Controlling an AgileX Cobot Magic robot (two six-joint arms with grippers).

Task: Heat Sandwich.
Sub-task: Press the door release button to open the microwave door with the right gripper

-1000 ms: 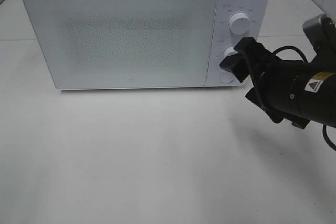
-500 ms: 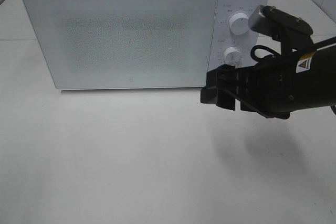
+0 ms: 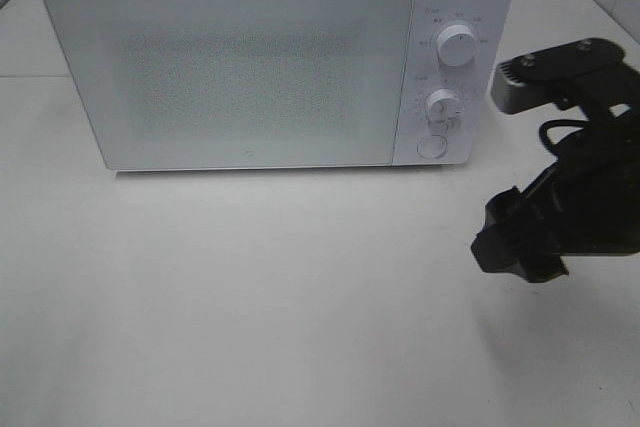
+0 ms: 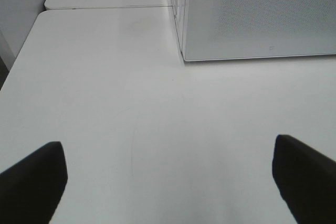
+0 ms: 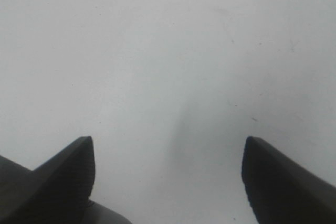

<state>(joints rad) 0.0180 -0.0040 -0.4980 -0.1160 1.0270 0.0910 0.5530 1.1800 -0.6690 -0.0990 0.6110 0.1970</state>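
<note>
The white microwave stands at the back of the table with its door shut; its corner also shows in the left wrist view. Two round knobs, the upper knob and the lower knob, and a round button sit on its right panel. The sandwich is out of view. My right gripper is open and empty, pointing down at the bare table to the right front of the microwave; its fingers stand wide apart. My left gripper is open and empty over the table left of the microwave, out of the exterior view.
The white table stretches in front of the microwave. A seam and table edge run at the far left beside the microwave. The right arm's black body and cable hang over the right side.
My right gripper has drawn back from the microwave's control panel to the right and down, and now points at the table. The microwave door stays shut.
</note>
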